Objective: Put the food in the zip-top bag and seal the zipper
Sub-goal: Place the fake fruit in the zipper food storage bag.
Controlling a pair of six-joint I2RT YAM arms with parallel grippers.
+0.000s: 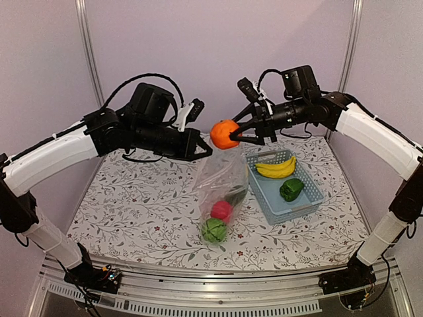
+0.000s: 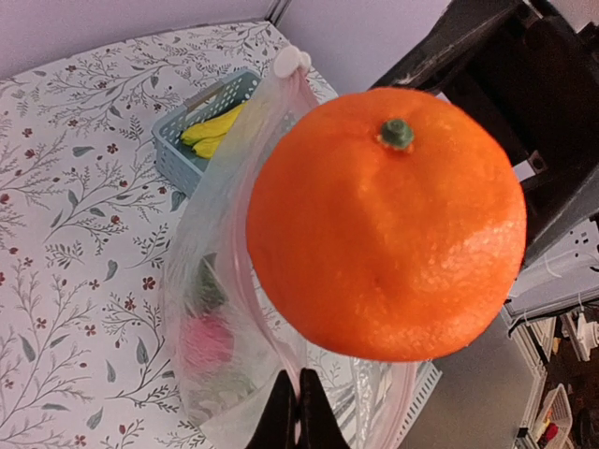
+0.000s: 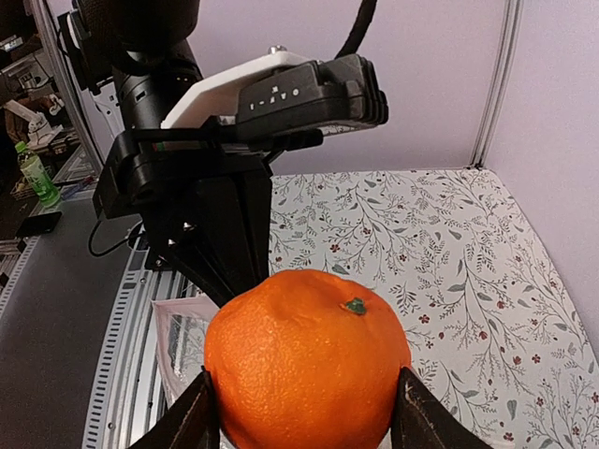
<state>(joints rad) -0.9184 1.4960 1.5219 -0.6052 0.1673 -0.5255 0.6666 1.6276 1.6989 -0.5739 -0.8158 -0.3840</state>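
Holding the orange in mid-air at the centre of the top view, the right claw pinches it between both fingers, right above the mouth of the zip-top bag. Just to its left, the left claw is pressed together on the bag's rim and hangs the bag up, its bottom apparently resting on the bench. Low in the bag we see the pink-red fruit and the round green ball. The bananas and green pepper lie in the light-blue basket at the right.

We judge the opening to be the main risk. Only one side of the mouth is held, and in the left wrist view the orange hides most of the gap beside the zipper, so we cannot tell how wide it gapes. If we release off-centre, the orange may land on the slack far lip, fold it inward and roll off onto the bench. Pressing down against the rim could drag the film out of the left claw's narrow pinch, and the bag would collapse. The claws are close together, so a careless descent may knock one against the other.
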